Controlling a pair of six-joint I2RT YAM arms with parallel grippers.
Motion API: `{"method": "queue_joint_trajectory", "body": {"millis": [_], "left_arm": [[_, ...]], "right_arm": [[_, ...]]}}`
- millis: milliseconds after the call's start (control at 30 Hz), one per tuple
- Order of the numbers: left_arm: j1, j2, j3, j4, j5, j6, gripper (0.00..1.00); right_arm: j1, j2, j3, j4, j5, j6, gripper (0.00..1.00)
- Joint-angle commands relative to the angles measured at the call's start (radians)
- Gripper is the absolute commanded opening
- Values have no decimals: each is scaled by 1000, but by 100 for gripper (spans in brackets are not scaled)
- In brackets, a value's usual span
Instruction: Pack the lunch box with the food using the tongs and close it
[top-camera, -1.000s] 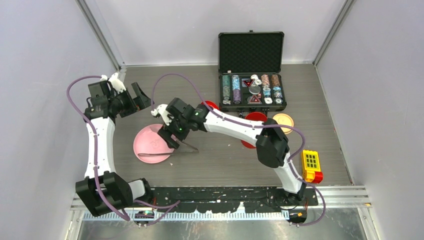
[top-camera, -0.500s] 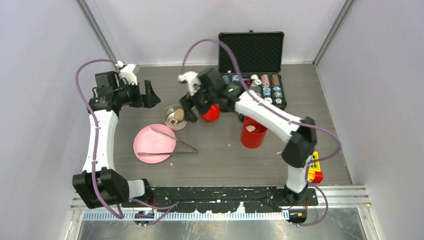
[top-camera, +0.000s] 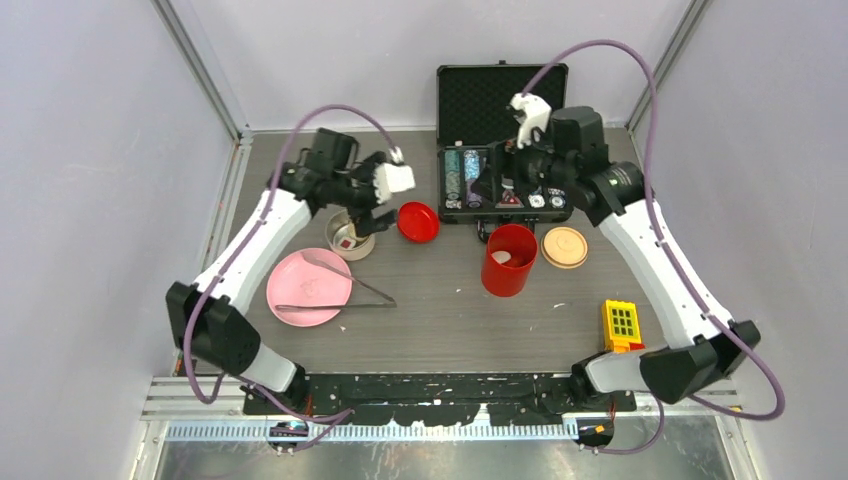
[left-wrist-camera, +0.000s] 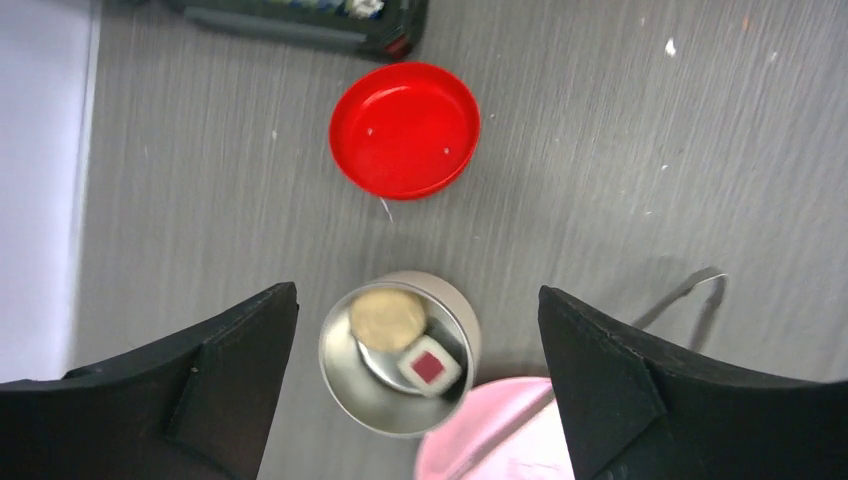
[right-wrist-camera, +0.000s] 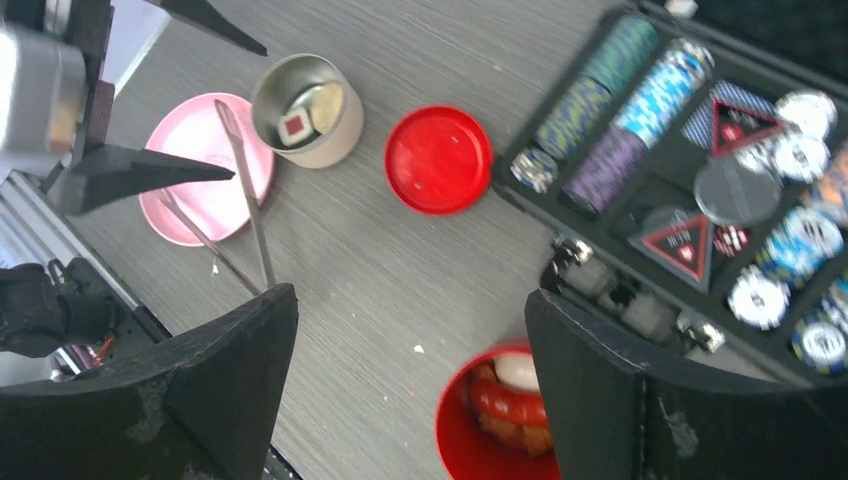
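currently holding the left jaws spread wide and empty over the steel bowl (left-wrist-camera: 326, 356), with a white cube with red centre (left-wrist-camera: 430, 365) and a round tan piece (left-wrist-camera: 387, 315) inside it. holding the right jaws just as wide, gripping nothing, above the front edge of the poker chip case (top-camera: 505, 100), behind the red canister (top-camera: 509, 275). finding that canister upright and uncovered on the bench (top-camera: 440, 320), with a red sausage (right-wrist-camera: 505, 400), a pale egg lump (right-wrist-camera: 520, 370) and an orange nugget (right-wrist-camera: 520, 435) inside. finding the red lid (top-camera: 418, 221) flat between bowl and case, touching neither, and the beige disc lid (top-camera: 565, 247) just right of the canister. finding the tongs (top-camera: 350, 277) lying in a v, both tips on the pink plate (top-camera: 300, 300), joint on the bench to its right.
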Motion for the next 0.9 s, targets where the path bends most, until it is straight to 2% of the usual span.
{"method": "queue_joint_trajectory", "body": {"millis": [0, 133, 333, 567, 867], "left_arm": [[-138, 103, 58, -92, -178, 364, 90], [-217, 217, 69, -70, -261, 493, 82], [-259, 368, 144, -39, -288, 568, 68], [-285, 518, 250, -102, -339, 598, 53], [-305, 593, 264, -179, -384, 608, 48]], "right_arm": [[-94, -96, -97, -6, -22, 39, 88], [-133, -136, -127, -62, 16, 20, 89], [-152, -190, -175, -67, 31, 7, 89], [-161, -198, -162, -68, 67, 3, 89], [-164, -204, -157, -77, 99, -8, 89]]}}
